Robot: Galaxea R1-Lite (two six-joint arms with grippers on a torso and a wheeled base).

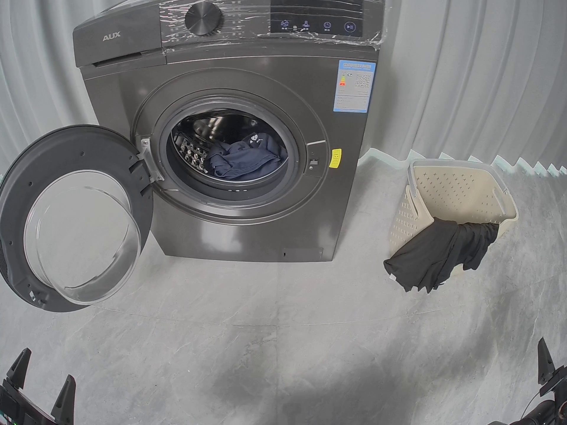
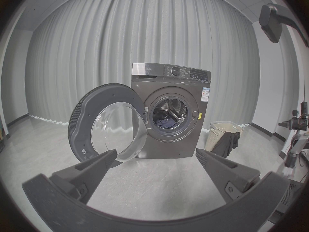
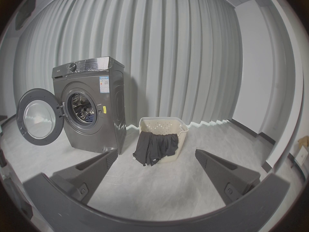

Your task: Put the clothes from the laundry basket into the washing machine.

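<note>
A grey front-loading washing machine [image 1: 236,119] stands ahead with its round door [image 1: 71,219] swung wide to the left. A dark blue garment [image 1: 245,157] lies inside the drum. To the right a cream laundry basket [image 1: 458,193] sits on the floor, and a black garment [image 1: 440,255] hangs over its front rim. My left gripper [image 2: 156,165] is open and holds nothing, low at the near left, far from the machine [image 2: 172,110]. My right gripper [image 3: 156,165] is open too, low at the near right, well short of the basket [image 3: 164,126] and black garment [image 3: 156,147].
Pale marbled floor [image 1: 283,349] stretches between me and the machine. Grey curtains [image 1: 472,60] line the back wall behind machine and basket. The open door juts into the left side of the floor space.
</note>
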